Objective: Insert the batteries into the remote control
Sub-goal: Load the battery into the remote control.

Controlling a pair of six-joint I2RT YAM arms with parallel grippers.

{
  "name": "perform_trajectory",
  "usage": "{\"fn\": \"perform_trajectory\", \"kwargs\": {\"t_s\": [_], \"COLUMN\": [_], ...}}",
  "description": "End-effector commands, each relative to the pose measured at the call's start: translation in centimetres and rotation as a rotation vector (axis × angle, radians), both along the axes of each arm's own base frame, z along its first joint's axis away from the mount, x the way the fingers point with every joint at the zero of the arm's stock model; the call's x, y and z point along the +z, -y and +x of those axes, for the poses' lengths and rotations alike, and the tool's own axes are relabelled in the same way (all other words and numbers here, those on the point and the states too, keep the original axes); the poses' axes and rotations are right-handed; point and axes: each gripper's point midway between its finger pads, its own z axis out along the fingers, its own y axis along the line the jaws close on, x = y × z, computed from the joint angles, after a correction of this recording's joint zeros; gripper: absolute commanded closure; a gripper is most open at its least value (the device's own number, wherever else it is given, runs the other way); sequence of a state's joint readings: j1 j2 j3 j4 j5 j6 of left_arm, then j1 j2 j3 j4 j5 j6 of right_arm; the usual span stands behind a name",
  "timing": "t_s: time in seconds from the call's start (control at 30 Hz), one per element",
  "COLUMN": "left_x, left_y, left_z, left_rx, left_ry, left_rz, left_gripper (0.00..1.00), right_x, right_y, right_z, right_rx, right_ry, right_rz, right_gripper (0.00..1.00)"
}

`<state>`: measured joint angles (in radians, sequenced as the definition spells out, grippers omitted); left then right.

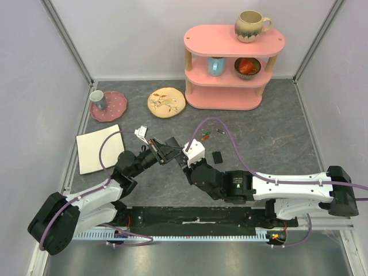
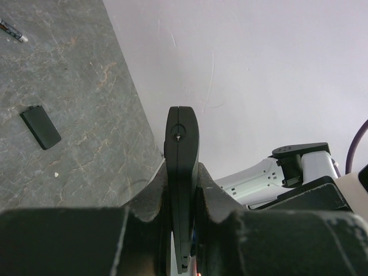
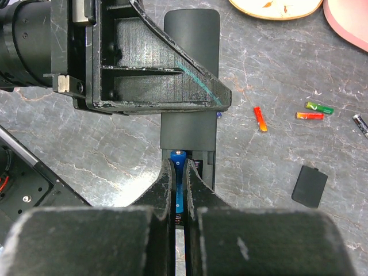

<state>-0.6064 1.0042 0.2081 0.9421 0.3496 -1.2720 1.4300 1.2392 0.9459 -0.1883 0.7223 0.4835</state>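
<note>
The left end effector (image 2: 181, 190) is clenched on the remote control (image 3: 191, 34), a slim bar of matte black plastic with rounded corners. It is held at mid-bench, with one ribbed black finger lying across its back. The right end effector (image 3: 179, 172) is clenched on a blue battery (image 3: 178, 164), a small glossy cylinder. The cell's tip sits at the open recess in the end of the remote that faces the right arm.

The bench (image 1: 276, 144) is dark grey and veined like stone. Just right of the end effectors lies a short flat black plastic cover (image 3: 309, 186), rectangular with softened corners. Farther back and to the right lie the loose batteries (image 3: 309, 115): one red-orange, one orange beside a green one, and a dark one with a silver end. The green cell bears a pale mark too small to read.

At the back, right of centre, stands a pink three-tier shelf (image 1: 230, 41) with oval boards and pale wooden posts. A speckled beige ceramic mug (image 1: 250, 26) is on top, and a blue cup (image 1: 216, 66) and a bowl (image 1: 248, 68) are on the middle tier. At the far left a pink dotted plate (image 1: 115, 108) carries a grey cup (image 1: 98, 99). A cream round plate (image 1: 166, 102) with a leafy pattern is beside it, and a plain white square plate (image 1: 99, 148) lies nearer, at the left.
</note>
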Motion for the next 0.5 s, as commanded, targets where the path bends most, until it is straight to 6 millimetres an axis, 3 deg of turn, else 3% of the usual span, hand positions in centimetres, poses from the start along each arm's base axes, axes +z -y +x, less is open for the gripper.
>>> {"fn": "perform_trajectory", "kwargs": {"t_s": [0.0,0.47], "left_x": [4.9,5.7], "left_y": [0.0,-0.4], "left_z": [0.4,0.5], "left_rx": [0.019,0.049], "left_ry": [0.105,0.156], "left_rz": [-0.09,-0.066], "left_gripper": [0.98,0.98], "right_x": [-1.1,-2.0], "right_y": [-0.1,-0.1], "right_z": [-0.9,-1.9], "right_rx": [-0.002,0.014], "right_ry": [-0.035,-0.109], "right_rz": [0.008,-0.012], "right_gripper": [1.0,1.0]}}
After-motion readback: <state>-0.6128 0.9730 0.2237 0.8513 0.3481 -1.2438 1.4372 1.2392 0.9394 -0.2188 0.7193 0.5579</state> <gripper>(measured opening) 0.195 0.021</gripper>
